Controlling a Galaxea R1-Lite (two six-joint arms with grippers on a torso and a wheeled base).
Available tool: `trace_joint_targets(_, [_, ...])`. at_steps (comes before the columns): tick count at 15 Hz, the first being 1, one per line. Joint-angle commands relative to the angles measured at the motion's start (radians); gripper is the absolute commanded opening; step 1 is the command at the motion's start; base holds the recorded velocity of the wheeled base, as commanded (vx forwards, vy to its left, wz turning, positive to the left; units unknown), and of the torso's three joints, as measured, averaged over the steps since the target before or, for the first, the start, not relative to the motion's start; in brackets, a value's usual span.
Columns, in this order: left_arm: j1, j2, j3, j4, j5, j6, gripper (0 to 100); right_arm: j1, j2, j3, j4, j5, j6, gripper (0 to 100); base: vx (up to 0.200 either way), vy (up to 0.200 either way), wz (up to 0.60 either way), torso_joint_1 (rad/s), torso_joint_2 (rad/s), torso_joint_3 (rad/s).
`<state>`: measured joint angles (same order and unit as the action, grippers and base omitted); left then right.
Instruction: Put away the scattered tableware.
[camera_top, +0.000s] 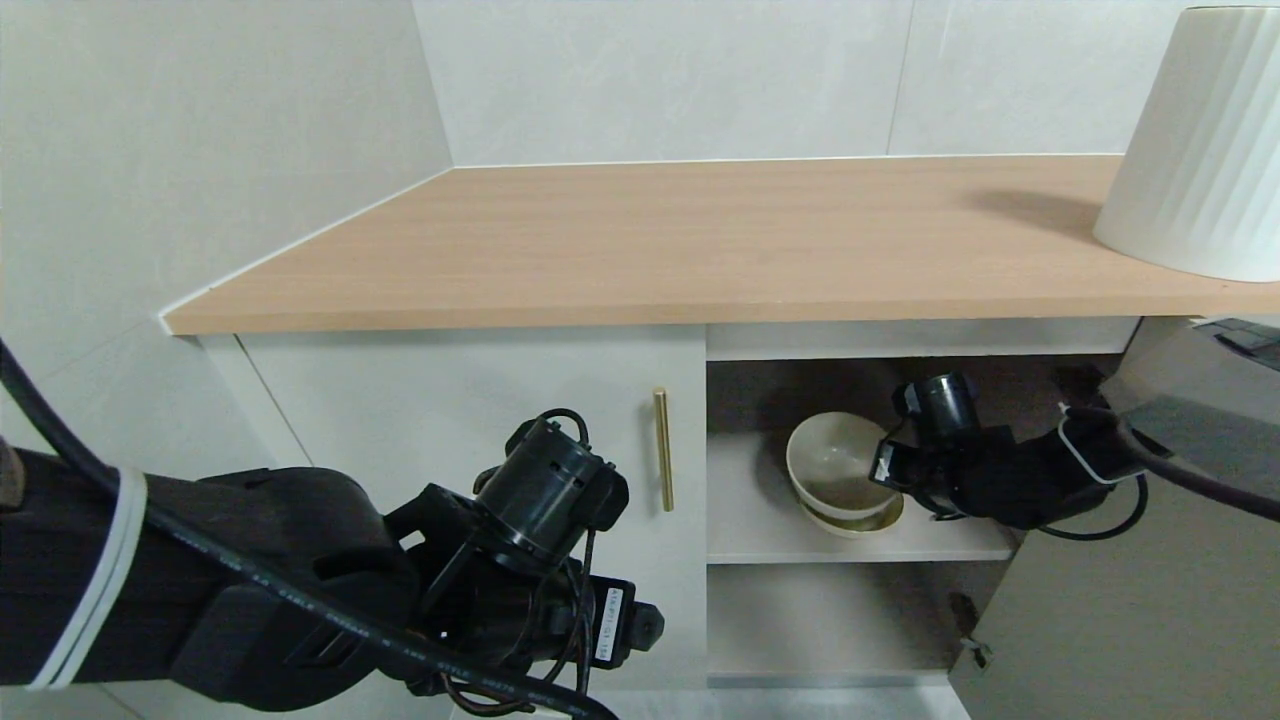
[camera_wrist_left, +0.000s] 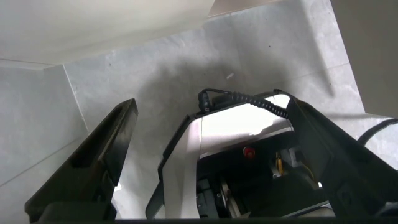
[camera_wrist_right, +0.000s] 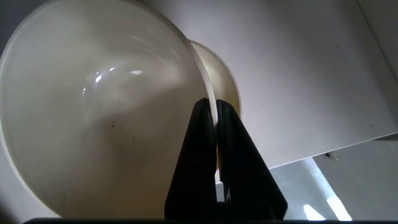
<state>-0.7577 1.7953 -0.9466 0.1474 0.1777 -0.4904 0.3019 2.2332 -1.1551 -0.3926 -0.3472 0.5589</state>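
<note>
Right gripper (camera_top: 885, 470) is inside the cabinet (camera_top: 450, 400), in the open right-hand half, clamped onto the rim of a cream bowl (camera_top: 835, 462); the right wrist view makes that obvious, both fingers (camera_wrist_right: 202, 143) squeezed together with the bowl's (camera_wrist_right: 93, 112) edge between them. The bowl is tipped up on its side over the cabinet's upper shelf (camera_top: 940, 545), its open face turned towards the front of the cabinet; under it sits a second dish (camera_top: 860, 520) of the same pale colour, flat on that shelf. Looks like the tilted bowl's low edge rests in that dish, but I honestly can't tell if they touch.

Left arm (camera_top: 300, 560) is low down in front of the cabinet's closed left door, near the brass handle (camera_top: 662, 450); the left gripper (camera_wrist_left: 211, 124) is spread wide with nothing in it, grey floor showing between the fingers.

On top of the cabinet, the wooden counter (camera_top: 650, 250) has a white ribbed shade-looking thing (camera_top: 1200, 150) at its right end.
</note>
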Motion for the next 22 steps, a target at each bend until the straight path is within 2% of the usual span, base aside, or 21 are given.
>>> trace_joint_targets(1, [0.0, 0.001, 0.0, 0.0, 0.0, 0.0, 100, -0.009, 0.014, -0.003, 0.0, -0.001, -0.001, 0, 0.0, 0.0, 0.0, 0.0, 0.0, 0.0])
trace_joint_targets(13, [0.001, 0.001, 0.0, 0.0, 0.0, 0.0, 100, -0.015, 0.037, -0.015, 0.0, -0.007, -0.001, 0, 0.0, 0.0, 0.0, 0.0, 0.0, 0.0])
trace_joint_targets(14, [0.001, 0.001, 0.0, 0.0, 0.0, 0.0, 100, -0.015, 0.039, -0.017, 0.0, -0.007, -0.001, 100, 0.0, 0.0, 0.0, 0.0, 0.0, 0.0])
trace_joint_targets(19, [0.003, -0.001, 0.0, 0.0, 0.008, 0.0, 100, -0.015, 0.028, -0.012, 0.0, -0.006, -0.001, 100, 0.0, 0.0, 0.0, 0.0, 0.0, 0.0])
trace_joint_targets(22, [0.023, -0.037, 0.003, 0.0, 0.023, 0.0, 100, -0.003, -0.038, 0.028, 0.011, -0.006, -0.001, 100, 0.0, 0.0, 0.0, 0.0, 0.0, 0.0])
